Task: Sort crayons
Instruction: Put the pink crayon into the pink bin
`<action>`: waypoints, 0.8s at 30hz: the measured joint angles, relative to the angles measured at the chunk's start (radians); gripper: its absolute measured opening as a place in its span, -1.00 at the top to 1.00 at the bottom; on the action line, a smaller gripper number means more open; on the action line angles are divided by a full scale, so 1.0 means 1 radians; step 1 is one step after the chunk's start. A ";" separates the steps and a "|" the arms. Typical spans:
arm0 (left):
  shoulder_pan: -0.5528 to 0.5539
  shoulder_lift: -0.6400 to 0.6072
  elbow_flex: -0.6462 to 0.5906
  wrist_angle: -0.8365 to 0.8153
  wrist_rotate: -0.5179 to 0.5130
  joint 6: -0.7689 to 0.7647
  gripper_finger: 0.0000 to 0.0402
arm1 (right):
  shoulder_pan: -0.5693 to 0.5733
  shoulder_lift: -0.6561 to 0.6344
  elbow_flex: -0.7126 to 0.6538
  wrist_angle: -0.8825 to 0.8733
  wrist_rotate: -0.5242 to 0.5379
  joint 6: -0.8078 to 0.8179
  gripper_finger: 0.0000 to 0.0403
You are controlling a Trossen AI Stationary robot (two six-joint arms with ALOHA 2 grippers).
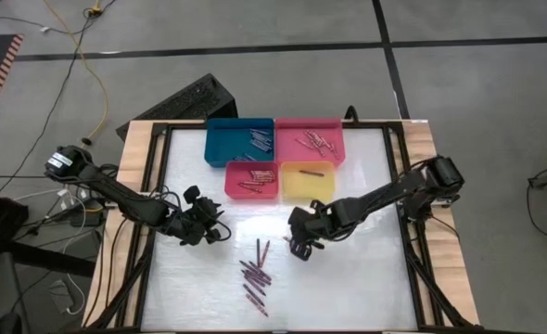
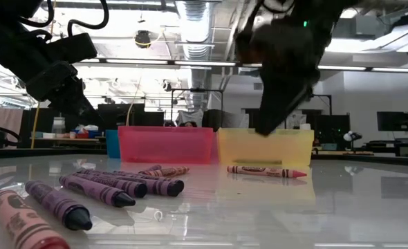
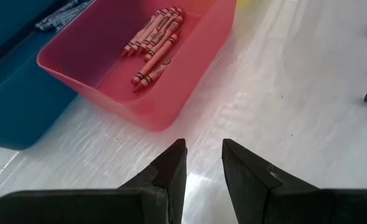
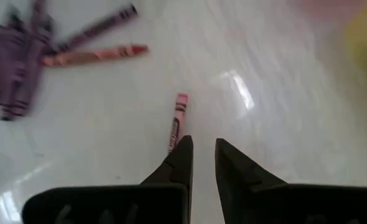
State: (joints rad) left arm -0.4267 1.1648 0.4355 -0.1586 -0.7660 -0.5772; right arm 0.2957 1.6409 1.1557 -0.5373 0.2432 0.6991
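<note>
The white table top point(image 1: 348, 278) is smooth and glossy, throwing back ceiling lights and mirroring the trays. Its pale wooden border point(image 1: 139, 158) looks matt, with visible grain. The translucent red plastic tray point(image 3: 190, 68) and the translucent yellow plastic tray point(image 2: 266, 146) have a smooth, slightly shiny surface. The paper-wrapped purple crayons point(image 2: 114, 185) look matt with waxy tips. The left gripper's dark fingers point(image 3: 171, 171) look like matt plastic.

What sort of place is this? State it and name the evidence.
Probably a robotics lab or workshop: exposed ceiling ducts, computer monitors on desks behind the table, and a yellow cable across the grey floor.
</note>
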 joint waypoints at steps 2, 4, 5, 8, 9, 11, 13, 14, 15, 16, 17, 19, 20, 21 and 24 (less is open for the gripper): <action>0.000 0.000 0.000 0.000 0.001 -0.001 0.53 | 0.000 0.037 0.000 -0.001 -0.002 0.000 0.69; 0.000 0.000 0.000 0.000 0.001 -0.002 0.53 | 0.000 0.068 -0.001 0.000 -0.002 0.001 0.69; 0.000 0.000 0.000 0.000 0.001 -0.003 0.53 | 0.002 0.083 -0.001 0.000 -0.002 0.001 0.69; 0.000 0.000 0.000 0.000 0.001 -0.003 0.53 | 0.005 0.120 -0.001 0.011 -0.003 0.008 0.69; 0.000 0.000 0.000 0.000 0.001 -0.003 0.53 | 0.006 0.131 -0.001 0.014 -0.006 0.008 0.69; 0.000 0.000 0.000 0.000 0.001 -0.003 0.53 | 0.006 0.146 -0.001 0.023 -0.019 0.009 0.69; 0.000 0.000 0.000 0.000 0.000 -0.003 0.53 | 0.006 0.148 -0.001 0.031 -0.032 0.010 0.69; 0.000 0.000 0.000 0.000 0.000 -0.003 0.53 | 0.007 0.148 -0.001 0.031 -0.033 0.010 0.69; 0.000 0.000 0.000 -0.001 0.001 -0.003 0.53 | 0.007 0.148 -0.001 0.034 -0.034 0.011 0.69; 0.000 0.000 0.000 0.000 0.000 -0.004 0.53 | 0.008 0.147 -0.001 0.039 -0.034 0.011 0.69; 0.000 0.000 0.000 -0.001 0.001 -0.004 0.53 | 0.011 0.145 -0.001 0.042 -0.032 0.010 0.69; 0.000 0.000 0.000 -0.001 0.000 -0.003 0.53 | 0.015 0.139 -0.001 0.048 -0.032 0.003 0.69; 0.000 0.000 0.000 0.000 0.000 -0.003 0.53 | 0.016 0.137 0.000 0.063 -0.033 0.003 0.69; 0.000 0.000 0.000 0.000 0.000 -0.004 0.53 | 0.020 0.136 0.001 0.073 -0.033 0.003 0.69; 0.000 0.000 0.000 0.000 0.000 -0.007 0.53 | 0.032 0.147 0.001 0.101 -0.044 0.004 0.69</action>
State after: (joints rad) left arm -0.4267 1.1651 0.4355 -0.1590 -0.7657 -0.5842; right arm 0.3273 1.7881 1.1564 -0.4364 0.1988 0.7026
